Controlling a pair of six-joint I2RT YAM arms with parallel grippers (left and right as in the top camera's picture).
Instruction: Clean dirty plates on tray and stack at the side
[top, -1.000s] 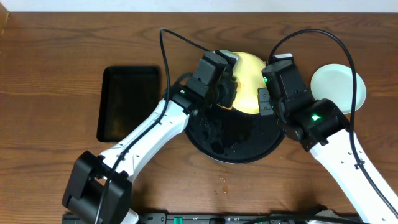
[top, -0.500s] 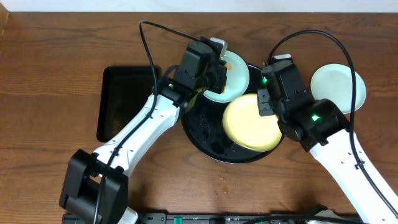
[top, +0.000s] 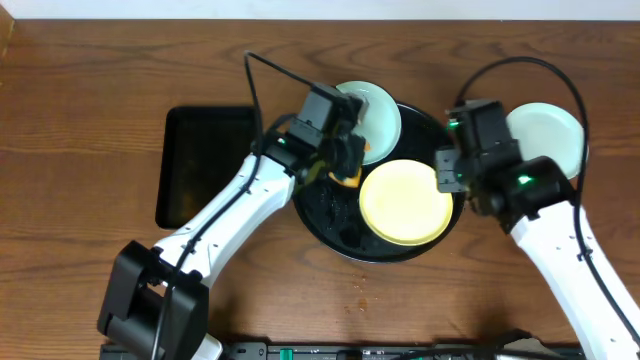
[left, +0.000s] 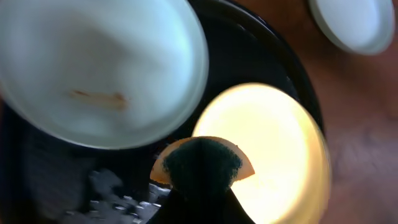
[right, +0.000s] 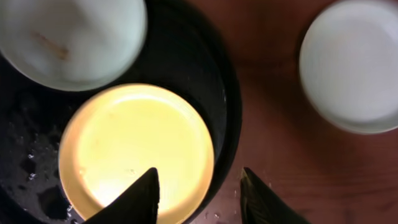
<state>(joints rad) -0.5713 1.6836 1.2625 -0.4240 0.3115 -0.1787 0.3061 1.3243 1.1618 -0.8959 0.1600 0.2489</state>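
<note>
Left wrist view shows left end effector (left: 199, 202) pinching sponge (left: 202, 162); overhead barely does.

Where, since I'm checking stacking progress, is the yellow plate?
Overhead, the yellow plate lies flat on the black tray, in its right half, just below the mint plate.

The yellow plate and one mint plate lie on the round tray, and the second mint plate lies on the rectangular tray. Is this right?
No. The second mint plate lies on the table, beside the round tray; the overhead view shows this.
</note>
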